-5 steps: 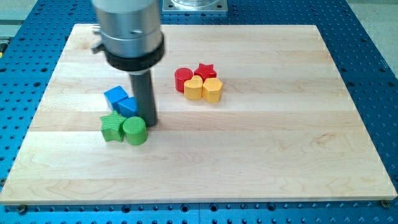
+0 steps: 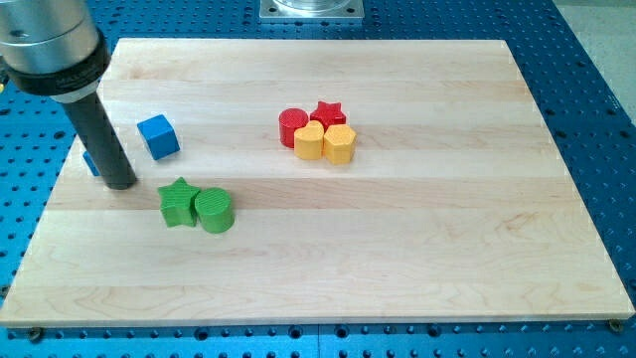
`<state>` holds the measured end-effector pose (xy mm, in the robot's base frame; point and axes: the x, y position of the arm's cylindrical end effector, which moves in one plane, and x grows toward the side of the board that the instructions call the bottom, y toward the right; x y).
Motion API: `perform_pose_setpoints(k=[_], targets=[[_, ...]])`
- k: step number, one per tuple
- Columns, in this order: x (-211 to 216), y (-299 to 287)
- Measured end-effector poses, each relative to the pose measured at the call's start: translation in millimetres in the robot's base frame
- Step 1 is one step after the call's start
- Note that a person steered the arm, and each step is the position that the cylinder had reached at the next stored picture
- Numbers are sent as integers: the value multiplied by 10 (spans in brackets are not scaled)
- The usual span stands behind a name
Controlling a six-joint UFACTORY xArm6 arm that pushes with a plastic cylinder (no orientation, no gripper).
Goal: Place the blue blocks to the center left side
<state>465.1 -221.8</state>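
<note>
Beside my tip (image 2: pixel 120 184), ridged green star (image 2: pixel 178 202).

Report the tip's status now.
My tip: no jaws, holding nothing; it rests on the board against a partly hidden blue block, left of the blue cube.

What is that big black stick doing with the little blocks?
That stick is the robot's pushing rod. My tip sits near the board's left edge, touching a blue block mostly hidden behind the rod. A blue cube lies just to its right, apart. The green star and green cylinder sit together lower down. Red and yellow blocks cluster mid-board.
</note>
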Motion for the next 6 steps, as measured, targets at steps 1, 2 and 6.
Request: perform_pose_setpoints(k=[1,2,6], targets=[[-409,734],[-804,1171],[-763,225]])
